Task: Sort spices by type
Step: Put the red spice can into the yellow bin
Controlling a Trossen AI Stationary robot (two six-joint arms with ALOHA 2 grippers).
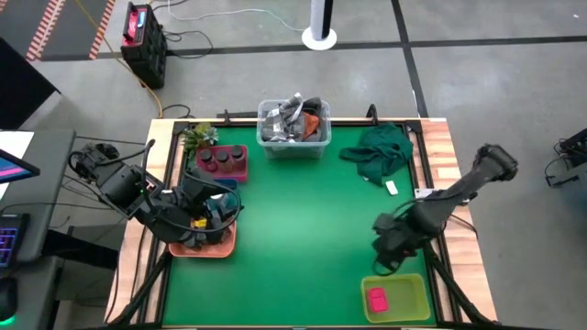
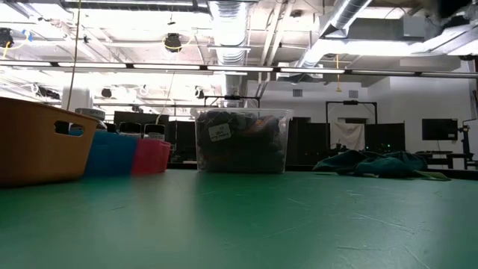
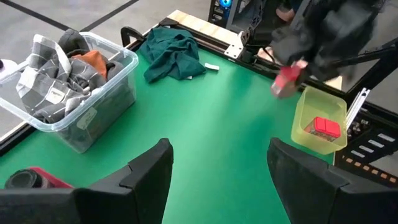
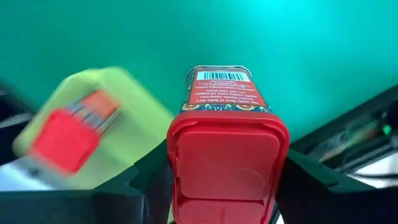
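Observation:
My right gripper [image 4: 227,186] is shut on a red boxy spice tin [image 4: 225,106] with a barcode label, hovering by the yellow-green tray [image 1: 408,286]. That tray holds one pink block [image 1: 376,299], which is red in the left wrist view [image 3: 325,127]. The left wrist view also shows the held tin [image 3: 286,81] above the yellow-green tray [image 3: 311,106]. My left gripper [image 3: 217,162] is open over the orange tray [image 1: 215,246] at the table's left. Dark round jars [image 1: 223,158] stand in the pink tray [image 1: 240,172]. My right gripper pinches the red tin between its two fingers [image 4: 146,177] at the tin's red lid end [image 4: 227,149]. The labelled body sticks out past the fingertips. The tin is lifted clear of the table, above the green mat beside the yellow-green tray.
A clear bin of clutter [image 1: 293,128] stands at the far edge, with a crumpled green cloth [image 1: 378,151] to its right and a small plant [image 1: 197,137] to its left. A blue tray [image 2: 112,153] sits between the orange and pink ones. The middle of the green mat [image 1: 303,229] is bare.

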